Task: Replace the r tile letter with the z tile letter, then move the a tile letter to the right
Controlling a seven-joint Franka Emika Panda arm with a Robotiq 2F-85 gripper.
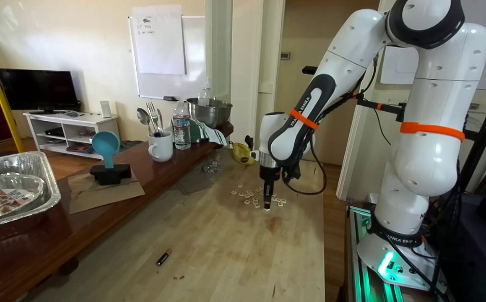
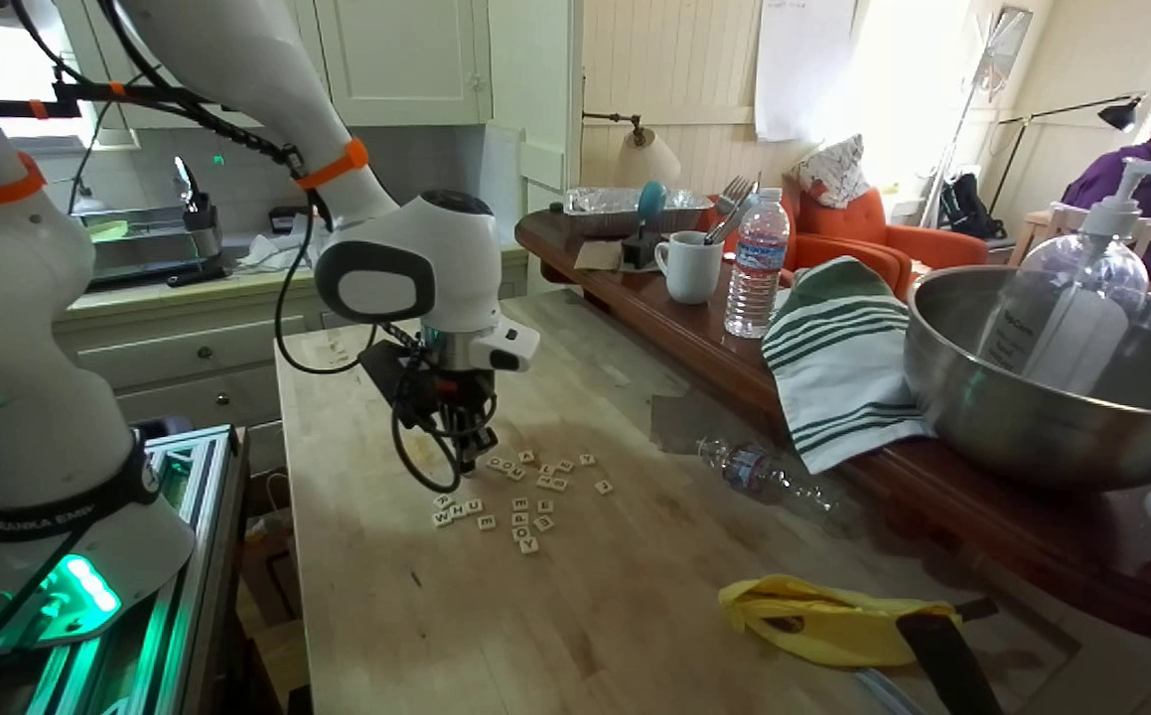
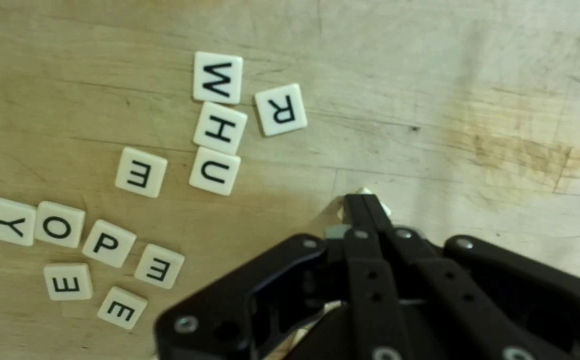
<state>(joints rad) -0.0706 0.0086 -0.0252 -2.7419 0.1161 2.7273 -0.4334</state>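
The white R tile (image 3: 280, 110) lies flat beside the W tile (image 3: 217, 78) and the H tile (image 3: 219, 128), turned at an angle to them. My gripper (image 3: 365, 200) points down with its fingertips pressed together. A tile (image 3: 364, 191) shows from under the fingertips, only its corners peeking out; its letter is hidden. The tips appear on top of it, not around it. In both exterior views the gripper (image 1: 267, 205) (image 2: 468, 465) is low at the tile group. I cannot make out the Z tile or the A tile for certain in any view.
The U tile (image 3: 214, 171), Y tile (image 3: 12, 222), O tile (image 3: 59, 224), P tile (image 3: 109, 243) and several E tiles (image 3: 141, 172) lie on the wooden table (image 1: 226, 260). A battery (image 1: 164, 257), plastic bottle (image 2: 749, 467) and yellow pouch (image 2: 813, 621) also lie there. A raised wooden ledge (image 1: 113, 218) borders it.
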